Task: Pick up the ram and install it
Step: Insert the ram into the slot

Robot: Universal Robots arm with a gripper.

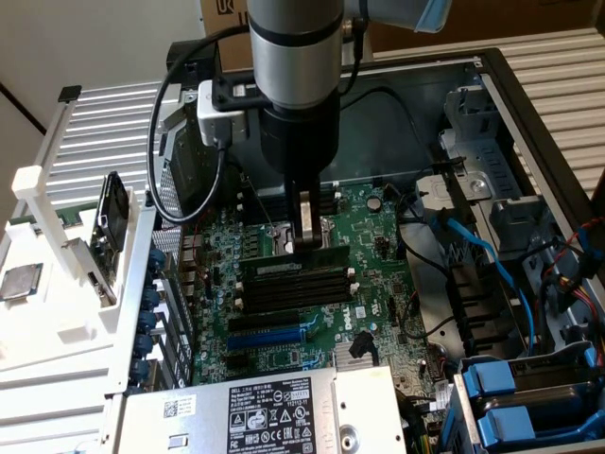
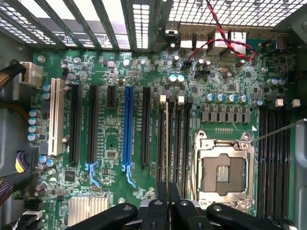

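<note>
My gripper (image 1: 307, 236) hangs straight down into the open computer case and is shut on the ram (image 1: 326, 252), a thin dark-green stick held edge-down. It hovers just above the row of black memory slots (image 1: 293, 284) on the green motherboard (image 1: 373, 274). In the wrist view the ram (image 2: 167, 143) shows edge-on as a thin line running out from between the black fingers (image 2: 158, 211) of my gripper (image 2: 168, 206). That line lies along one of the memory slots (image 2: 180, 143), beside the empty processor socket (image 2: 223, 170).
A blue expansion slot (image 2: 128, 129) and black ones lie beside the memory slots. The power supply (image 1: 255, 411), blue drive bays (image 1: 529, 397) and blue cables (image 1: 473, 246) crowd the case. A white rack (image 1: 57, 312) outside holds a silver chip (image 1: 21, 281).
</note>
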